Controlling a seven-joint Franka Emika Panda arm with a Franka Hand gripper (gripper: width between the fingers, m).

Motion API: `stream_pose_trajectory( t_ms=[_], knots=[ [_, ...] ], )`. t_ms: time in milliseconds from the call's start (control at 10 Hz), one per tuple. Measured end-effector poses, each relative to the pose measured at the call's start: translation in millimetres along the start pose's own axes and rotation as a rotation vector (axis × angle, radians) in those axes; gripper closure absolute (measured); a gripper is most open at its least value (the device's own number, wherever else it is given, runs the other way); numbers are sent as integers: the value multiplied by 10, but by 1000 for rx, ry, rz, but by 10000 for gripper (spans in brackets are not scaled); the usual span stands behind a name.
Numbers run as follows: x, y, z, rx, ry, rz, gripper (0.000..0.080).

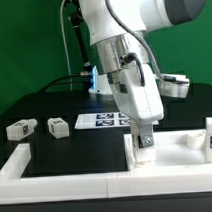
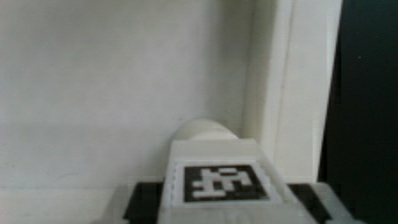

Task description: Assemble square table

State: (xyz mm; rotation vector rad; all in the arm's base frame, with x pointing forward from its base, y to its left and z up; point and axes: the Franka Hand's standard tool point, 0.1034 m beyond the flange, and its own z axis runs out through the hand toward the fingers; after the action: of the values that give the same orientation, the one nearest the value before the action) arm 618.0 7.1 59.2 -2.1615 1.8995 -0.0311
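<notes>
My gripper (image 1: 144,138) is shut on a short white leg (image 2: 219,178) with a black-and-white tag; its rounded end points away from the wrist. The dark fingers (image 2: 153,197) press on both sides of the leg. The leg (image 1: 145,140) hangs at the corner of the white square tabletop (image 1: 181,144) nearest the exterior view's left. In the wrist view the tabletop (image 2: 107,90) fills the picture behind the leg, and its raised edge (image 2: 276,80) runs alongside. Whether the leg touches the tabletop I cannot tell.
Two loose tagged legs (image 1: 20,127) (image 1: 58,125) lie on the black table at the exterior view's left. The marker board (image 1: 108,119) lies behind the arm. A third leg (image 1: 211,137) is at the far right. A white border rail (image 1: 57,164) runs along the front.
</notes>
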Motion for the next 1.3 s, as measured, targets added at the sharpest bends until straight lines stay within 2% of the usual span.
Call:
stream_pose_trajectory(
  t_ms=[100, 200, 300, 400, 500, 800, 900, 1000, 1100, 1300],
  knots=[
    [-2, 1, -5, -4, -1, -73, 343],
    [-21, 4, -44, -29, -20, -264, 197],
    [-33, -26, -91, -58, -39, -477, 197],
    [-75, -41, -108, -86, -58, -636, 164],
    [-62, -42, -99, -78, -56, -703, 152],
    [-59, -37, -96, -75, -65, -914, 151],
    [-8, -50, -104, -103, -56, -1130, 151],
    [52, -88, -108, -116, -45, -1295, 151],
    [39, -84, -101, -113, -46, -1271, 151],
    [36, -82, -97, -114, -45, -1258, 428]
  ],
)
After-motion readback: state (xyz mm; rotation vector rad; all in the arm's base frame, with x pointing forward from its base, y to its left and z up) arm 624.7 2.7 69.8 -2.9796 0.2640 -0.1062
